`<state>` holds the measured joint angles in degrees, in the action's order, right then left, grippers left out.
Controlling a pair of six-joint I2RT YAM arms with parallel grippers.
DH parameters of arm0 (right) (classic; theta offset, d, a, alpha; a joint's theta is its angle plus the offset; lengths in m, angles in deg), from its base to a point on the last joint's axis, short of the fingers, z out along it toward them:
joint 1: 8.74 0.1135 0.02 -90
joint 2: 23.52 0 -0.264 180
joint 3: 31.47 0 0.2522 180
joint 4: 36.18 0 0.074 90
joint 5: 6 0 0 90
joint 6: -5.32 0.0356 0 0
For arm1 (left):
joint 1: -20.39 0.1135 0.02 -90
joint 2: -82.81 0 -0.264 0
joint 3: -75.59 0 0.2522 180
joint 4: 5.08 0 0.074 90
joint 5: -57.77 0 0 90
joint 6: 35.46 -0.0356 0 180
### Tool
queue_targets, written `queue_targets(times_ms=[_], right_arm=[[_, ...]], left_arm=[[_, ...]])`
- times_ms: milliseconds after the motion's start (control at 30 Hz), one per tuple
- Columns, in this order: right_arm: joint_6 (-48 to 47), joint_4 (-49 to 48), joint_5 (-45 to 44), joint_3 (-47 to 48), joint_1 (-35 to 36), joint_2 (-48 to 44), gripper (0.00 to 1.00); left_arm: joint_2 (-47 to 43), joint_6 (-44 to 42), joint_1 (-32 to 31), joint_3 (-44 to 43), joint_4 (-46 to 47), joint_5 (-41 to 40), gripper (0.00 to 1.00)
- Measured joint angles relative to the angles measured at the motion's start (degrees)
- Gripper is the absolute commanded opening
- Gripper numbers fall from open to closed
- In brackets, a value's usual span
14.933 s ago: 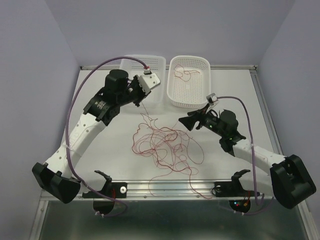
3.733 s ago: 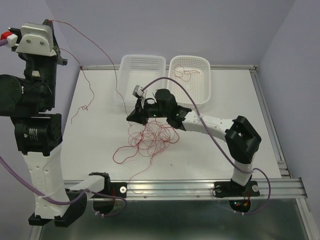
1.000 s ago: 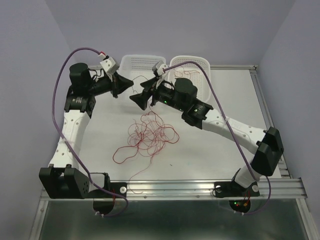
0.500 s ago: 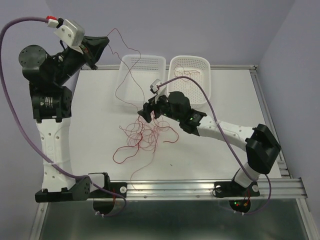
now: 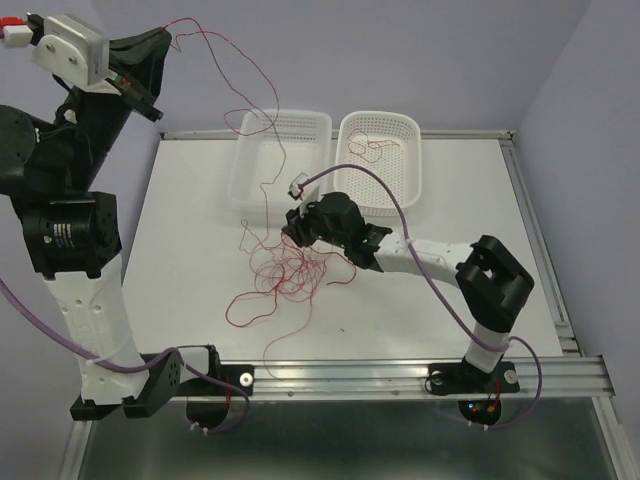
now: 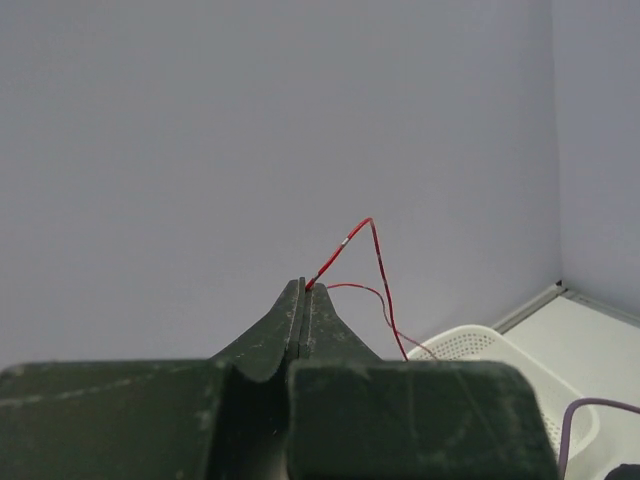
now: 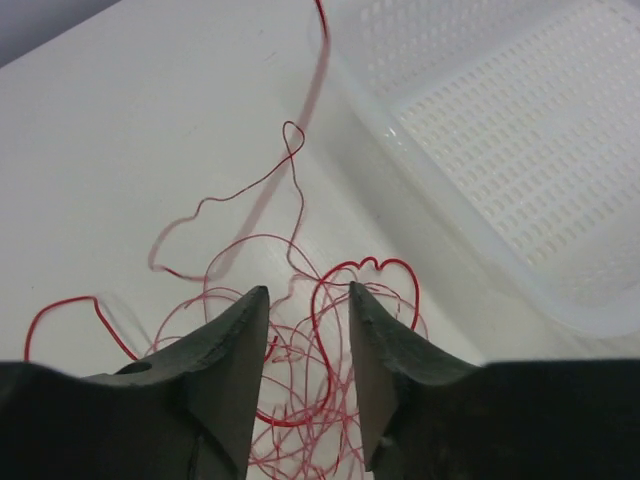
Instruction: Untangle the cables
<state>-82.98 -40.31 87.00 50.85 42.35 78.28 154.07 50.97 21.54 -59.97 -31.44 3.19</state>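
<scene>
- Red and hair-thin, the cables (image 5: 290,275) lie in a loose knot on the white table (image 5: 190,230), on the near side of the left basket (image 5: 243,188). A few slack loops trail out of the heap towards the front rail, away from that basket.
- The strands look limp and springy, crossing each other many times. I cannot pick out where any one cable begins or ends in the heap.
- The right gripper (image 7: 308,300) hangs over the edge of the heap nearest the basket's near wall. Its jaws stand apart, with loops showing in the gap, and I see nothing pinched.
- One lifted cable (image 6: 381,270) climbs out of the knot, passes above the basket and arcs up and away to its left.
- The left gripper (image 6: 304,286), high above and left of the basket, is closed tight partway along that cable. Two long red strands run out from the fingertips.
- Just right of the basket sits a second basket (image 5: 408,175) with one red cable (image 5: 368,148) curled inside.
- To my eye the step in hand is drawing a single cable free of the knot. The lower part is not yet clear of the other loops.
- The next move likely calls for the right gripper to hold or part the heap while the left keeps pulling gently, so that the whole knot is not dragged along.
</scene>
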Motion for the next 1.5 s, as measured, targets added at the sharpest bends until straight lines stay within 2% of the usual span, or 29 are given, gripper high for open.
queue_targets(times_ms=[67, 167, 267, 300, 333, 467, 567, 667, 867, 900, 967, 1000, 1067, 1100, 1233, 1500], right_arm=[[-0.13, -0.31, 0.2, 0.0, 0.0, 0.68, 0.38], [-0.04, -1.18, 0.44, -0.42, 0.0, 0.87, 0.5], [0.59, -4.44, 0.46, -3.54, 0.0, 0.04, 0.8], [0.94, -5.81, 0.5, -5.9, 0.0, -0.83, 0.95], [0.96, -6.56, 0.61, -7.69, 0.0, -1.53, 1.0], [1.29, -9.42, 2.01, -12.72, 0.0, -5.05, 1.0], [1.38, -11.72, 3.56, -12.96, -0.02, -7.65, 1.0], [1.75, -14.23, 5.97, -10.08, -0.02, -8.68, 1.0], [2.32, -16.7, 11.61, 1.55, 0.0, -5.53, 1.0], [2.45, -16.96, 12.87, 4.13, -0.02, -4.39, 0.97], [2.82, -16.81, 14.58, 8.0, -0.02, -2.03, 0.82], [2.93, -16.72, 15.02, 9.51, 0.0, -1.01, 0.59], [2.91, -16.5, 15.5, 12.57, 0.0, 1.51, 0.25], [3.15, -16.0, 15.37, 13.42, 0.0, 2.43, 0.01], [2.71, -13.44, 12.96, 13.81, -0.02, 3.61, 0.01], [0.81, -8.44, 5.16, 15.61, -2.56, 1.01, 0.01]], left_arm=[[0.24, -0.04, 0.0, -1.99, -0.13, -2.64, 0.0], [0.13, -0.66, -0.02, -3.5, 0.63, -6.82, 0.0], [-0.2, -1.99, -0.02, -4.44, 2.21, -10.88, 0.0], [-0.39, -2.47, -0.02, -4.59, 2.84, -11.98, 0.0], [-0.55, -2.84, -0.02, -4.61, 3.28, -12.61, 0.0], [-1.27, -3.65, -0.02, -4.57, 4.63, -13.35, 0.0], [-1.66, -3.67, -0.02, -4.55, 5.27, -13.22, 0.0], [-2.49, -3.65, -0.02, -4.11, 5.92, -12.9, 0.0], [-3.72, -3.34, -0.02, -3.06, 6.64, -11.5, 0.0], [-3.96, -3.3, -0.02, -3.04, 6.78, -11.39, 0.0], [-4.02, -3.19, -0.02, -3.04, 6.86, -11.21, 0.0], [-4.17, -3.15, -0.02, -3.04, 7.02, -11.08, 0.0], [-4.7, -3.1, -0.02, -2.64, 7.37, -10.93, 0.0], [-5.01, -3.08, -0.02, -2.27, 7.58, -10.8, 0.0], [-6.27, -3.34, -0.02, 0.68, 8.72, -10.8, 0.0], [-5.27, -3.87, -0.02, 12.41, 14.49, -11.28, 0.0]])
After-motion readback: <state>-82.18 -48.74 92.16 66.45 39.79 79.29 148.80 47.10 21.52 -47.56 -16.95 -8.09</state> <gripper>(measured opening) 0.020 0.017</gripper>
